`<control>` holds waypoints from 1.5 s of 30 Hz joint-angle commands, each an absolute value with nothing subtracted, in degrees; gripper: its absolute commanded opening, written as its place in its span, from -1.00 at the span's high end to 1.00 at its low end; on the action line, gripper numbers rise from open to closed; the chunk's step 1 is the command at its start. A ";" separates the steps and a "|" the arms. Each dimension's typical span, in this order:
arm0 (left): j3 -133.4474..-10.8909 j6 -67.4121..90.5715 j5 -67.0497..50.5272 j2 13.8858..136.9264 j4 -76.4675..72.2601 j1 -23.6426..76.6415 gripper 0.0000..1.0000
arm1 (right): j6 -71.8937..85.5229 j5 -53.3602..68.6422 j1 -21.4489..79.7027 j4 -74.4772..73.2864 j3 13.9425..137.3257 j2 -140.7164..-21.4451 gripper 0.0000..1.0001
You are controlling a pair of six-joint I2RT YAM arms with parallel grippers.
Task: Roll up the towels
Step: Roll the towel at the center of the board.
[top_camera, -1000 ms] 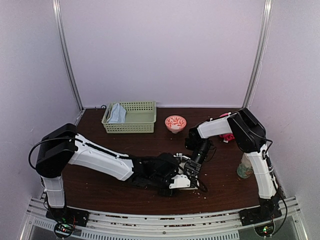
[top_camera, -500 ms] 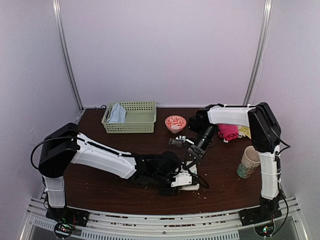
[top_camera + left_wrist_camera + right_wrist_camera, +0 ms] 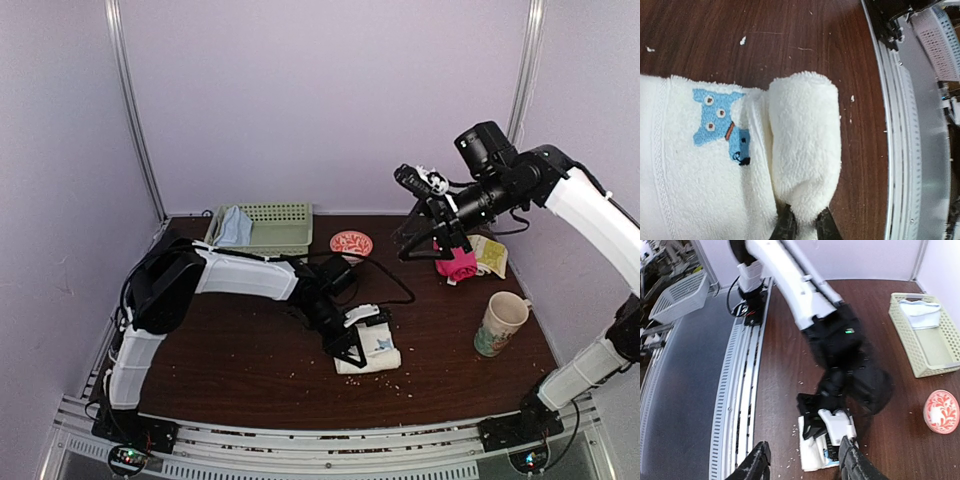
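off-white towel (image 3: 805, 140) rolled end pinched in left jaws; right jaws wide, aloft

Basket (image 3: 262, 235), bowl (image 3: 351, 244), towel (image 3: 372, 352) and mug (image 3: 500, 324) border the bare tabletop (image 3: 220, 350).

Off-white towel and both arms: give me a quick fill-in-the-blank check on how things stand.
The left gripper is shut on the ____ end of the off-white towel.
The pale blue towel lies ____ the green basket.
The right gripper is raised above the table, jaws ____.
Missing: rolled; inside; open.
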State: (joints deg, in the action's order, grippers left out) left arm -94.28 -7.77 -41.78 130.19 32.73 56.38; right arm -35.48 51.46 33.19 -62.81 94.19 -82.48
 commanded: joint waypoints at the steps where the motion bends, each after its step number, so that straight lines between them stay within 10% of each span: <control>1: -94.04 -1.19 -56.28 137.55 40.78 54.50 0.91 | -41.80 46.32 39.62 -61.43 82.30 -79.77 0.05; 14: -93.29 2.37 -60.85 140.78 39.90 52.38 0.90 | -37.45 13.54 53.09 -29.35 53.10 -83.76 -0.02; 24: -93.81 2.54 -58.49 141.26 39.74 51.94 0.89 | -38.50 16.36 55.66 -27.00 53.59 -91.52 0.02; 32: -94.05 2.41 -52.28 139.05 38.20 51.68 0.62 | -39.92 24.68 55.59 -33.55 56.48 -96.90 0.77; 45: -65.68 14.42 -29.48 104.22 6.06 46.06 0.17 | -40.49 46.01 49.60 -55.47 71.44 -111.45 0.92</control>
State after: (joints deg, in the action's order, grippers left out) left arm -72.82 8.99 -42.24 113.45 19.22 47.75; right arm -39.44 37.41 51.55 -44.03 67.44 -106.32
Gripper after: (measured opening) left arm 0.408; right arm 0.110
